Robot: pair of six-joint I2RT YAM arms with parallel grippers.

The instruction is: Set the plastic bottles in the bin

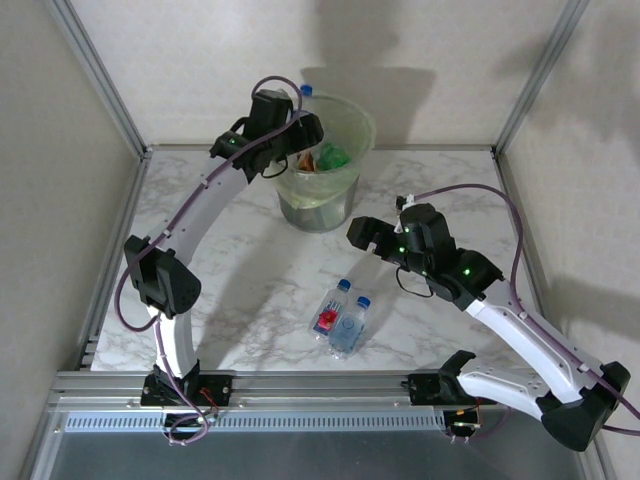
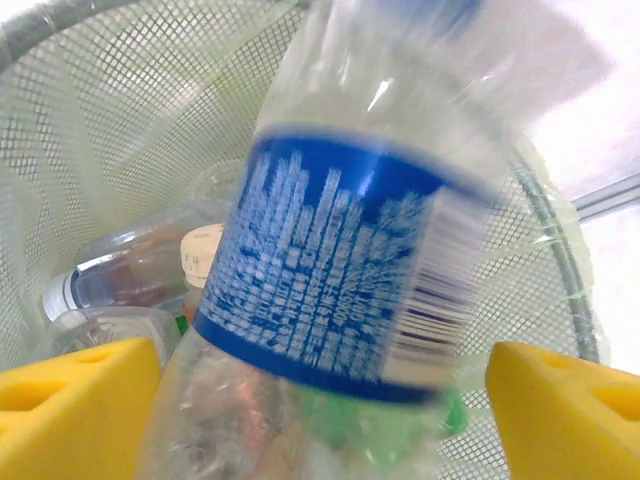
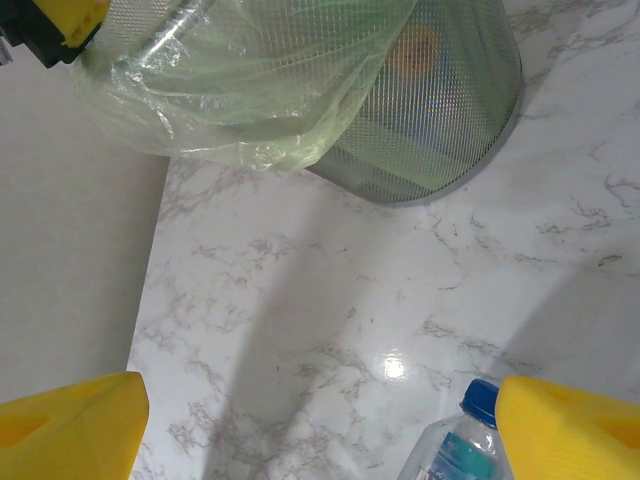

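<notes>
One green-lined mesh bin (image 1: pixel 320 205) is standing far back on the table (image 1: pixel 250 300). Left gripper (image 2: pixel 322 395) is hovering over it, fingers spread around a blurred blue-labelled bottle (image 2: pixel 340 270); right gripper (image 3: pixel 320 425), spread and empty, is hanging near two bottles (image 1: pixel 333 310) lying mid-table.

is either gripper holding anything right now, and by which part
Neither grips anything, it seems. The left gripper stands open over the bin, the blue-labelled bottle blurred and loose between its fingers; the right gripper is open, empty.

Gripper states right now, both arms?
Left gripper: open; blue-label bottle loose in the gap, above the bin.
Right gripper: open, empty.
</notes>
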